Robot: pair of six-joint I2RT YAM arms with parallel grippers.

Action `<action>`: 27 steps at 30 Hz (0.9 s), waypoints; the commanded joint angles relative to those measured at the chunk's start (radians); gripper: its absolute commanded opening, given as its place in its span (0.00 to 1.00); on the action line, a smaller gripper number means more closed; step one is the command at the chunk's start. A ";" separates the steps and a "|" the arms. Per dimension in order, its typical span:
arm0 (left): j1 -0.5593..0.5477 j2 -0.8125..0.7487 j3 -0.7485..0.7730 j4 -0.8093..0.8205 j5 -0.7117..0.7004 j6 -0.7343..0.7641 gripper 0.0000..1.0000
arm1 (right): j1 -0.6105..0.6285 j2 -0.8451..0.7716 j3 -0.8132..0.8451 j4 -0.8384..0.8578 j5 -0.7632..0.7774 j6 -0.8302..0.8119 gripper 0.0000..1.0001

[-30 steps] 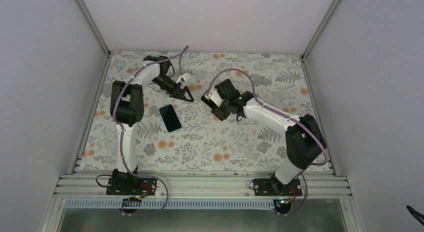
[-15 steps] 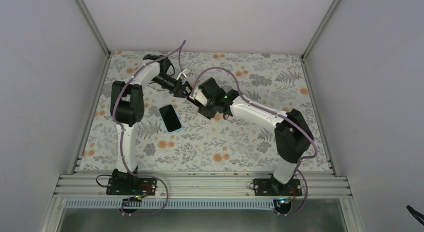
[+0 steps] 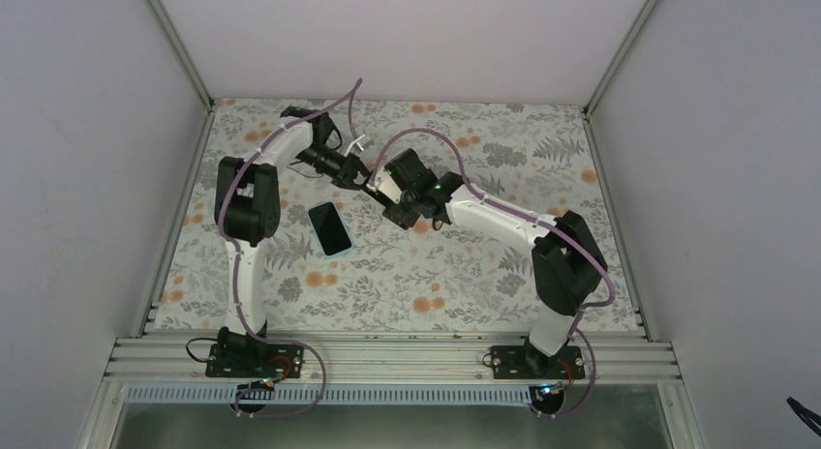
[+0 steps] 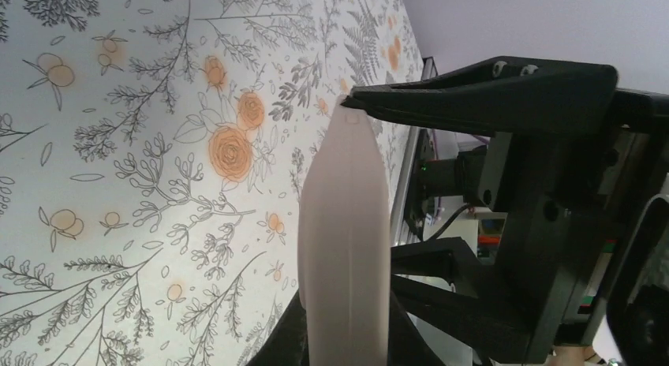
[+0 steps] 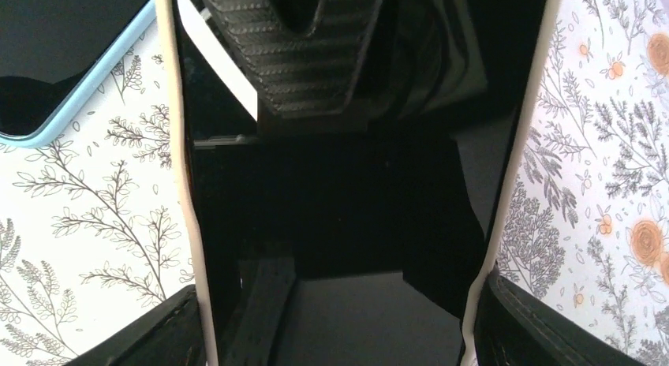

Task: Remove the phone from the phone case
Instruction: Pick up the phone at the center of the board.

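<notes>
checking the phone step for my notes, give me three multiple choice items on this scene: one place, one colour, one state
1. Where is the held phone?
A. inside the case
B. flat on the table
C. hidden under an arm

2. What colour is the edge of the case?
A. cream
B. red
C. green

3. How is the right pincer?
A. shut on nothing
B. open, touching nothing
C. clamped across the case

Key: A, the phone in the right gripper is still inside the case; A, the left wrist view shows the cream edge; C, the case's two edges sit against both fingers in the right wrist view.
</notes>
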 commanded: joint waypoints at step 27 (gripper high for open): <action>-0.139 -0.817 -0.353 0.471 -0.424 0.198 0.02 | -0.322 -0.482 -0.269 0.073 -0.398 -0.062 1.00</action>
